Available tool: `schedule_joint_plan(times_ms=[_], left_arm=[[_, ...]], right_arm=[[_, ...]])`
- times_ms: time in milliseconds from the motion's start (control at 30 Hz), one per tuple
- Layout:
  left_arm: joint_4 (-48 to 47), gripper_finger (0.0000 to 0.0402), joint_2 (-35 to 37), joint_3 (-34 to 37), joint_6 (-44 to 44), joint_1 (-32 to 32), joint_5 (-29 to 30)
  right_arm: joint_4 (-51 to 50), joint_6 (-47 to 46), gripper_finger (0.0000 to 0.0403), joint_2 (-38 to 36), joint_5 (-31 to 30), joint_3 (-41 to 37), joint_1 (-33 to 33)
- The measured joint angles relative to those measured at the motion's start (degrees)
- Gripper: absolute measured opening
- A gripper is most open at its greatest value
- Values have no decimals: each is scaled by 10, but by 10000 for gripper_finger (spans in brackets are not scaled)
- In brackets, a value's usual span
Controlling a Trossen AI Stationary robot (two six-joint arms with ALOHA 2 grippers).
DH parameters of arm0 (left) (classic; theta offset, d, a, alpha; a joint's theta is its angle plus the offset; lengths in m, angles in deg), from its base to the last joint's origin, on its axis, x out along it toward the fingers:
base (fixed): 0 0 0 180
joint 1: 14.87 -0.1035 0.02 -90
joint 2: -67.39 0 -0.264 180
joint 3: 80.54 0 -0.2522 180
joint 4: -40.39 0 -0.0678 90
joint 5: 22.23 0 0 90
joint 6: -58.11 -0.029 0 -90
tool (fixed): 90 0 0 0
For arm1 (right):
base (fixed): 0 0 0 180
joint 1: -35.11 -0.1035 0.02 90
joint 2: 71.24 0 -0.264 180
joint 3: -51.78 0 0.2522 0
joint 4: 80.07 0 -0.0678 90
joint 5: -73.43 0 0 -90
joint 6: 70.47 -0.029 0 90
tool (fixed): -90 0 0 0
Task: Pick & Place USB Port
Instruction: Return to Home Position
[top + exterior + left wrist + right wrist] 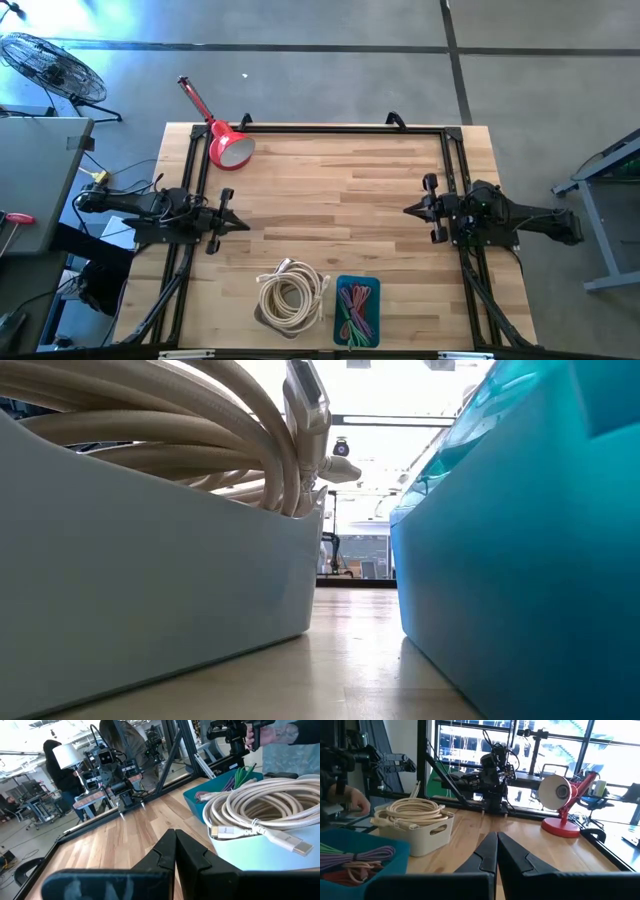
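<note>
STEP: return-to-home, judged nearly done | left hand (240,224) resting at 9 o'clock, fingers pressed together, empty | right hand (410,210) at 3 o'clock, likewise | coloured USB cables (356,310) lying in blue plastic bin (358,279) at 6 o'clock of the bench | NEXT: parking only, no grasp

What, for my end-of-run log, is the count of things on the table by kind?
Bins: 2, the white bin and the blue bin
Lamps: 1, the red lamp
Grippers: 2, the left gripper and the right gripper, both shut
Cables: coiled in both bins, too tangled to count
Total without cables: 5
</note>
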Motion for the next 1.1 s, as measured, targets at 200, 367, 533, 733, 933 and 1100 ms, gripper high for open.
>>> schedule_joint_plan(times_ms=[200,367,533,733,933,1100], left_arm=[[0,1,0,0,0,0,0],[0,1,0,0,0,0,0],[0,1,0,0,0,0,0],[0,1,0,0,0,0,0],[0,1,0,0,8,0,-2],[1,1,10,0,61,-4,-14]], right_arm=[[5,21,0,0,-18,-1,0],[5,20,0,0,-32,-1,0],[8,20,0,0,-32,-1,0],[9,20,0,0,-32,-1,0],[10,20,0,0,-32,-1,0],[10,20,0,0,-32,-1,0]])
